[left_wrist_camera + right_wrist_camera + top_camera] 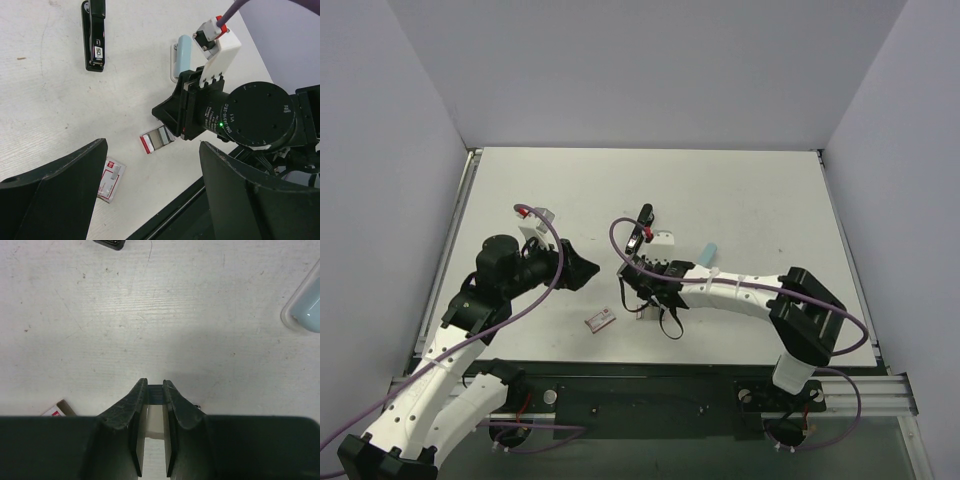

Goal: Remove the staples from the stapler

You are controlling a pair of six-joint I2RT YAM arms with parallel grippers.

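Note:
The black stapler [94,35] lies on the table, just behind my right gripper; it also shows in the top view [645,214] and at the top edge of the right wrist view [110,244]. My right gripper [155,386] points down at the table with its jaws nearly closed on a small dark grey ridged strip, the staples [155,394]. In the top view it [645,295] hovers by a small grey tray with a red end [157,138]. My left gripper [152,147] is wide open and empty, left of the right gripper [588,268].
A red-and-white staple box [111,180] lies near the front edge, also in the top view [600,320]. A pale blue oblong object [184,52] sits beyond the right wrist. The black front rail [650,400] borders the table.

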